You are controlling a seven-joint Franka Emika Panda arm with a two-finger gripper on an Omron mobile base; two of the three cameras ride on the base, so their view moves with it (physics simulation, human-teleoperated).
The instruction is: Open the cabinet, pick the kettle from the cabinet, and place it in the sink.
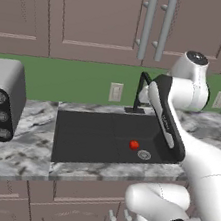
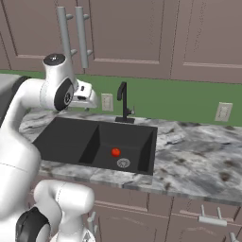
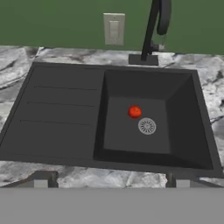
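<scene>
The cabinet (image 1: 105, 15) (image 2: 127, 33) hangs on the wall above the counter. Both its doors are closed, and their long grey bar handles (image 1: 147, 27) (image 2: 64, 30) stand side by side. The kettle is out of view. Below lies the dark sink (image 1: 94, 130) (image 2: 71, 137) (image 3: 61, 113), with a black faucet (image 1: 140, 92) (image 2: 124, 101) (image 3: 151, 35) behind it. My gripper (image 3: 111, 183) hovers above the sink's front edge and looks down into the basin. It is open and holds nothing, its fingertips (image 3: 41, 181) far apart. In the right base view my hand (image 2: 85, 97) sits below the handles.
A small red ball (image 1: 134, 144) (image 2: 116, 152) (image 3: 134, 112) lies in the basin beside the round drain (image 3: 147, 126). A silver toaster oven (image 1: 0, 100) stands on the marbled counter (image 2: 198, 156) at the left. Wall outlets (image 1: 116, 91) (image 2: 223, 111) sit on the green backsplash.
</scene>
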